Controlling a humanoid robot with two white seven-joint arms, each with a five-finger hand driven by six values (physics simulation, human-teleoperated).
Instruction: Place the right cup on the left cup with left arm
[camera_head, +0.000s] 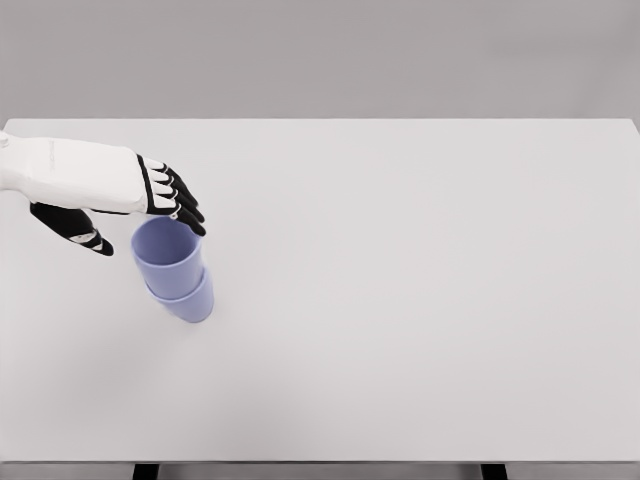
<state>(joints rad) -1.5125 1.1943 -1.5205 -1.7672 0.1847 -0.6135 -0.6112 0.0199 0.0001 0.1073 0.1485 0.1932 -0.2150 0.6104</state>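
On a white table (420, 300), two pale blue cups stand nested, the upper cup (167, 256) seated inside the lower cup (190, 302) and leaning a little away from upright, its open mouth turned toward the camera. The stack is the only landmark: it sits toward the table's left side, nearer its front edge than its back. The robot's left hand (120, 205) hangs just above and behind the stack, its black fingers (180, 200) extended and loosely spread over the upper cup's far rim, the thumb (80, 232) held apart on the stack's left. Whether the fingertips touch the rim cannot be told from this view; they do not appear to be closed around the cup. The right arm is nowhere in view.

By the look of it the stacking is done, or all but done. The cups read as thin-walled, rigid and light (smooth plastic, most likely), so they would tip at a slight nudge and slide easily in a grasp. The sound hold would be across the upper wall just beneath the rim, thumb opposite fingers.
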